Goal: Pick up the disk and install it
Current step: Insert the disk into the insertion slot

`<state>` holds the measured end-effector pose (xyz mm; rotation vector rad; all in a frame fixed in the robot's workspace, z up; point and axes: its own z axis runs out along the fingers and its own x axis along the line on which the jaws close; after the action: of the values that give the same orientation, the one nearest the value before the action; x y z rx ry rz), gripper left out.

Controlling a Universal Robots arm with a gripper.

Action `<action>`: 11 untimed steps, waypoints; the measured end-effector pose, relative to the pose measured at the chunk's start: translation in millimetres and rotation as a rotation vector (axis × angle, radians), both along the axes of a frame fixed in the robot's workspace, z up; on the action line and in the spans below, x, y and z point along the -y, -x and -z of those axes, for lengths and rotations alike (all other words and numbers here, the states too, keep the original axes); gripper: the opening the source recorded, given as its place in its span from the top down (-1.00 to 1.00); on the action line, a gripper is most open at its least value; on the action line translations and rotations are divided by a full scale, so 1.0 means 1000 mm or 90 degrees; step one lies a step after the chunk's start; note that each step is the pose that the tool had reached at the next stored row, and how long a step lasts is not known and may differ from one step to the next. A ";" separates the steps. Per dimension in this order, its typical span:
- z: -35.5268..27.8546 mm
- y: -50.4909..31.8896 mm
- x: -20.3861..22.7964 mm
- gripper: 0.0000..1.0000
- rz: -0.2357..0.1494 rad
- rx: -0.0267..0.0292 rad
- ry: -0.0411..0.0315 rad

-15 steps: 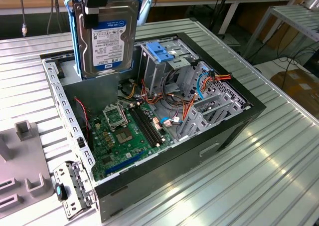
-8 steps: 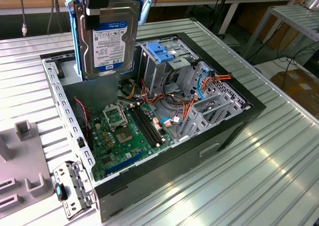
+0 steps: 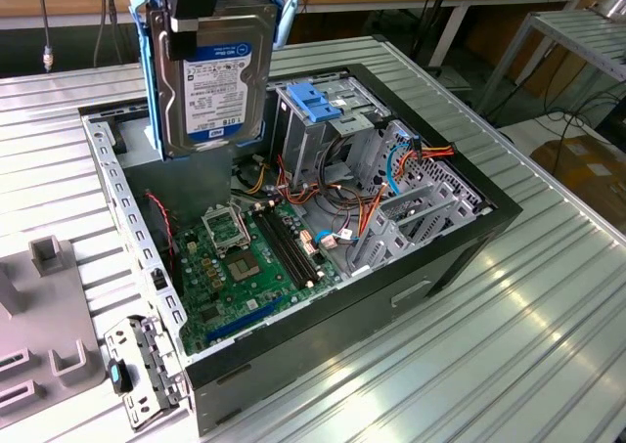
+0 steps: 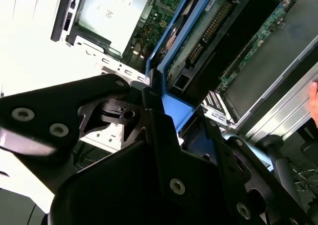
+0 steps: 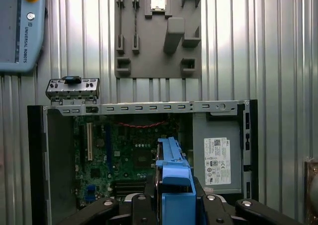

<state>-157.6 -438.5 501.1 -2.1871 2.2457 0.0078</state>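
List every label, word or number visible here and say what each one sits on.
Label on the disk, held in the gripper: white and blue, print too small to read surely.
White sticker on the grey box inside the computer case: too small to read.
Lettering on the teach pendant: a maker's name, not quoted.

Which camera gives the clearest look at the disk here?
The exterior view: the disk hangs upright in the gripper above the open case, label face and blue rails plain. The second wrist view shows its connector edge and a rail; the first wrist view sees it end-on, mostly blue plastic.
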 end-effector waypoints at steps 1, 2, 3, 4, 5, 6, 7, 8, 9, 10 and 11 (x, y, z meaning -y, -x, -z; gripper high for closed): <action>0.0000 -0.0002 0.0002 0.26 0.000 0.0000 0.0000; 0.0000 -0.0004 0.0005 0.26 0.000 0.0000 0.0000; 0.0000 -0.0007 0.0007 0.26 0.000 0.0000 0.0000; 0.0000 -0.0009 0.0008 0.26 0.000 0.0000 0.0000; 0.0000 -0.0013 0.0009 0.26 0.000 0.0000 0.0000; 0.0000 -0.0017 0.0009 0.26 0.000 0.0000 0.0000; 0.0000 -0.0023 0.0009 0.26 0.000 0.0000 0.0001; 0.0000 -0.0029 0.0009 0.26 0.000 0.0000 0.0000; 0.0000 -0.0037 0.0009 0.26 0.000 0.0000 0.0000; 0.0000 -0.0050 0.0009 0.26 0.000 -0.0001 0.0001; 0.0000 -0.0066 0.0009 0.26 0.000 0.0000 0.0000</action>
<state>-151.0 -439.4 501.1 -2.1871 2.2457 0.0078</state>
